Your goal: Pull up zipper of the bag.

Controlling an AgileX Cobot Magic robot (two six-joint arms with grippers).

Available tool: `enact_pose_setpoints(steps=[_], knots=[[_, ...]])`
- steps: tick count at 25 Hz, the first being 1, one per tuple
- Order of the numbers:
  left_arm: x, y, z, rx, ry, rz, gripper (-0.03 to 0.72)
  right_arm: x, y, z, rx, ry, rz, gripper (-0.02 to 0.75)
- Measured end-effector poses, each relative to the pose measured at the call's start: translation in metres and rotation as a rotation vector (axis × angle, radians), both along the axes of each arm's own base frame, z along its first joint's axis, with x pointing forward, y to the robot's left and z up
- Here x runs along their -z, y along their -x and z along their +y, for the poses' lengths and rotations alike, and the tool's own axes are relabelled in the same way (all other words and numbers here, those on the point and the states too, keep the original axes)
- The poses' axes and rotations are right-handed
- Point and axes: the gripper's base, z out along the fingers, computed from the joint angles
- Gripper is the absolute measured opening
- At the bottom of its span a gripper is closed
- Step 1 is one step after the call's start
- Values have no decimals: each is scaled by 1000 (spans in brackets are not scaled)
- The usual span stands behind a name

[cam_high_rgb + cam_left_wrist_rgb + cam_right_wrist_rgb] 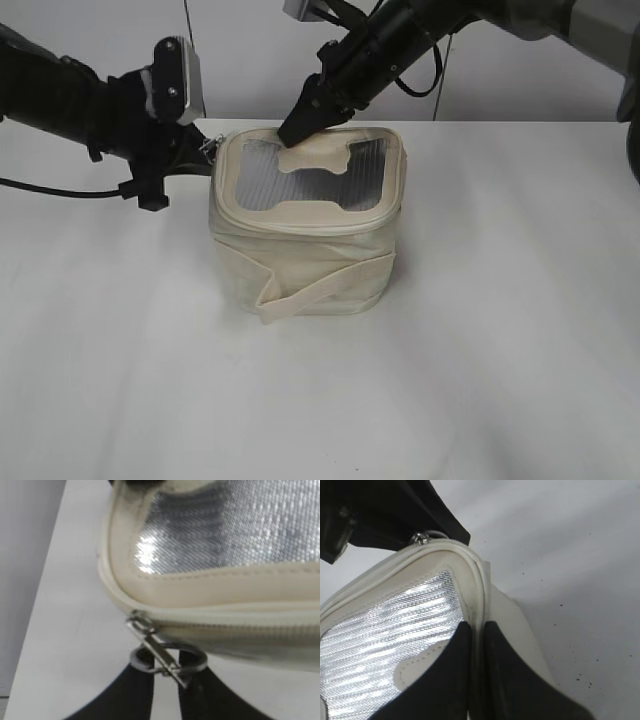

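Note:
The cream bag [312,258] stands mid-table, with its grey mesh top and bone patch [320,153] facing up. The zipper slider [141,624] sits at the bag's back-left corner, and its ring pull [138,659] lies across my left fingertips. My left gripper [170,669] is at that corner [205,152]; a narrow gap shows between its fingers, as it is closed on the ring pull. My right gripper [479,628] is shut on the bag's top rim at the back edge [297,128]. The slider also shows in the right wrist view [421,538].
The bag's cream strap [322,288] wraps its front. The white table [500,350] stretches all round the bag, with a pale wall behind. A black cable [60,190] trails from the left arm.

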Motion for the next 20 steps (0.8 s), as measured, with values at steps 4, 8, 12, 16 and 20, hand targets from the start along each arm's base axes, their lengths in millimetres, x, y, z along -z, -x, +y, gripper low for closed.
enact_pose_setpoints(steps=[4, 8, 12, 16, 20], knots=[[-18, 3, -1, -28, 48, 3, 147, 0, 0, 0, 0, 0, 0, 49], [-19, 5, 0, -35, 45, 33, 238, 0, 0, 0, 0, 0, 0, 49], [-18, 5, 0, -41, 45, 41, 308, 0, 0, 0, 0, 0, 0, 49], [-18, 5, 0, -41, 43, 42, 322, 0, 0, 0, 0, -1, 0, 49], [-18, 5, 0, -51, 48, 51, 335, 0, 0, 0, 0, -1, 0, 49]])
